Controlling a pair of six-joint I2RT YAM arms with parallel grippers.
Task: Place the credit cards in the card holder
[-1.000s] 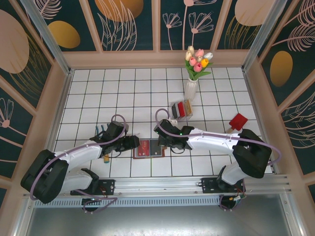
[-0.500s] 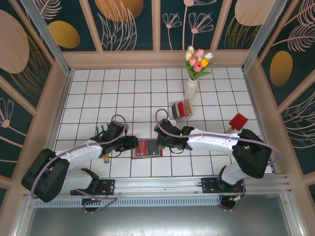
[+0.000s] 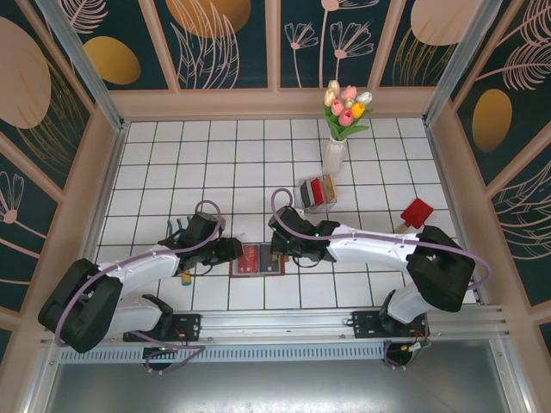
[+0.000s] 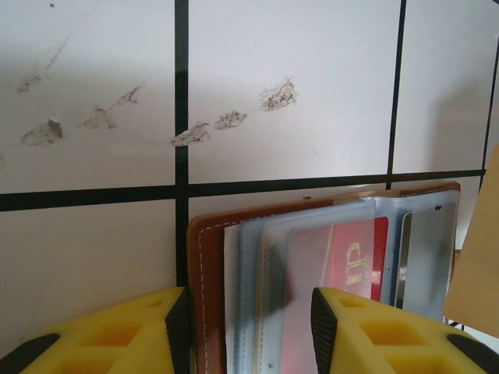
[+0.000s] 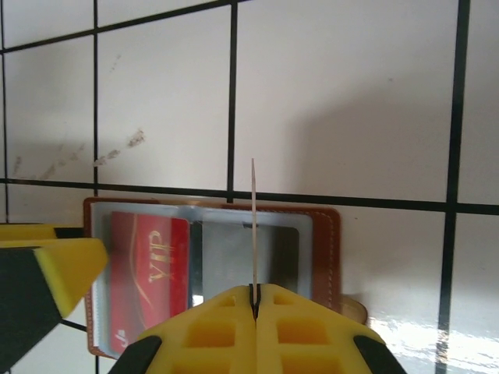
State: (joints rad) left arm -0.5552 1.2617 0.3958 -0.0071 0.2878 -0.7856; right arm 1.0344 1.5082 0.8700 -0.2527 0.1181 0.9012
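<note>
The card holder (image 3: 256, 259) lies open on the tiled table, brown leather (image 4: 204, 257) with clear inner sleeves. A red credit card (image 4: 351, 257) marked VIP (image 5: 148, 273) sits in its left sleeve. My left gripper (image 3: 234, 251) is open, its jaws (image 4: 249, 327) standing apart over the holder's left end, the left pad against the leather edge. My right gripper (image 3: 277, 251) is shut (image 5: 253, 292) on a thin credit card (image 5: 253, 226), seen edge-on, held upright over the holder's right half (image 5: 323, 249). The left gripper's yellow finger (image 5: 47, 273) shows at the left of the right wrist view.
A clear box (image 3: 317, 191) with more cards stands behind the holder. A white vase of tulips (image 3: 336, 146) is further back. A red toy shovel (image 3: 416, 212) lies at the right. A small yellowish object (image 3: 185, 277) sits by the left arm.
The card holder has slid a little to the left, and the right gripper moved with it. The left jaws have narrowed. The right gripper stays shut on its card.
</note>
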